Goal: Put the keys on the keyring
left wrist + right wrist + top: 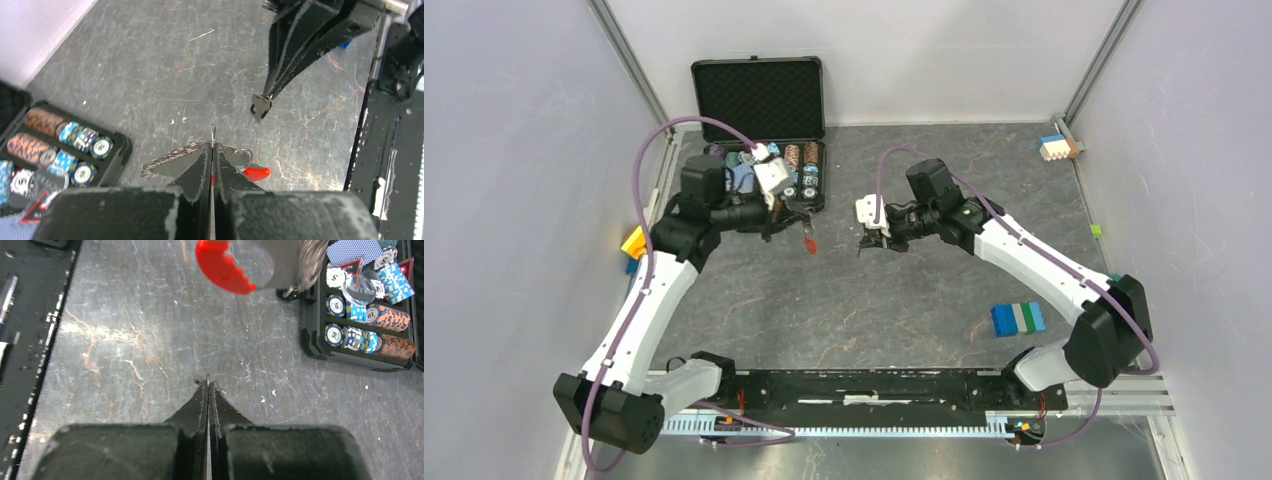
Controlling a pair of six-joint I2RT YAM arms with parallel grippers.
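My left gripper (213,147) is shut on the keyring (170,161). Its silvery chain loop sticks out to the left of the fingers, and a small ring and the red tag (256,172) show on the right. In the top view the tag (809,243) hangs below the left gripper (796,218), above the table. My right gripper (266,94) faces it a short way off, shut on the key (260,106), whose grey metal end shows at the fingertips. In the right wrist view the right gripper (207,384) is pressed together, with only a thin sliver showing at the tips, and the red tag (220,267) is blurred ahead.
An open black case (764,120) of poker chips (75,145) stands at the back left, just behind the left gripper. A blue, green and white block (1018,318) lies front right. A yellow block (632,242) sits at the left wall and another block (1056,147) at the back right.
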